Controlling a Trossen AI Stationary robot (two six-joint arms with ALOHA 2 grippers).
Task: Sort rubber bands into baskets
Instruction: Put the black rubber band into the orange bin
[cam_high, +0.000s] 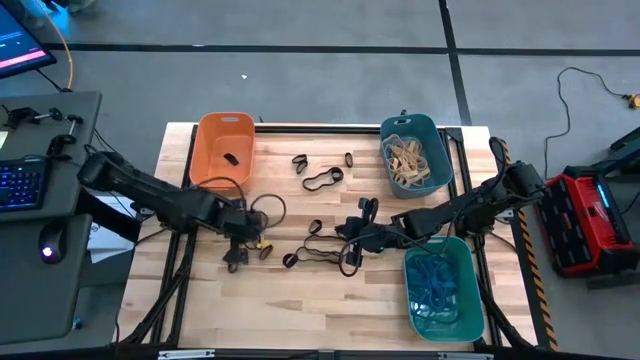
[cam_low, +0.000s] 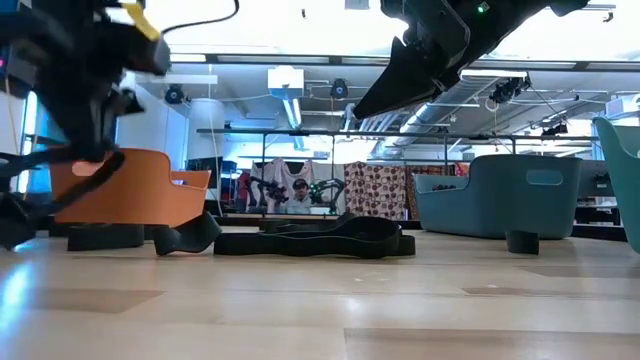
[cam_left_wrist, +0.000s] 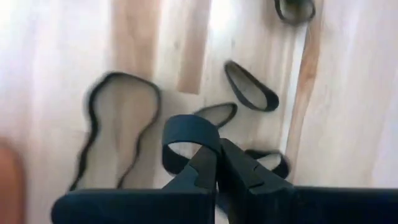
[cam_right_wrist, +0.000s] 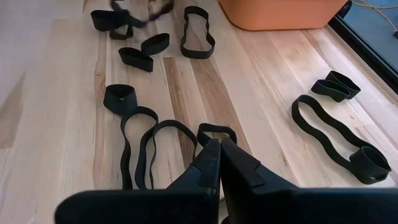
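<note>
A black band (cam_left_wrist: 186, 134) was pinched in the left pincer (cam_left_wrist: 217, 163), whose fingers had come together on the loop's near side while the rest of it stood up free. In the high view this pincer (cam_high: 238, 252) sat at about nine o'clock on the desk (cam_high: 200, 300), with the orange basket (cam_high: 222, 150) close by at eleven. One black band already lay in that basket, so it looked like the right home for this one. To do the carry well, a straight lift before any sideways travel would let the limp loop clear the other black bands (cam_right_wrist: 149, 146) lying around it; a release well inside the rim would keep it from draping over the wall. The right pincer (cam_right_wrist: 219, 152) was shut with nothing visibly between its fingers, hovering low near the desk's centre over the loose loops. The teal basket (cam_high: 414, 155) with tan bands stood at one o'clock and the green basket (cam_high: 440, 290) with blue ones at five. The path from nine to eleven looked open; the desk's left edge lay close, and the right arm was well apart.
</note>
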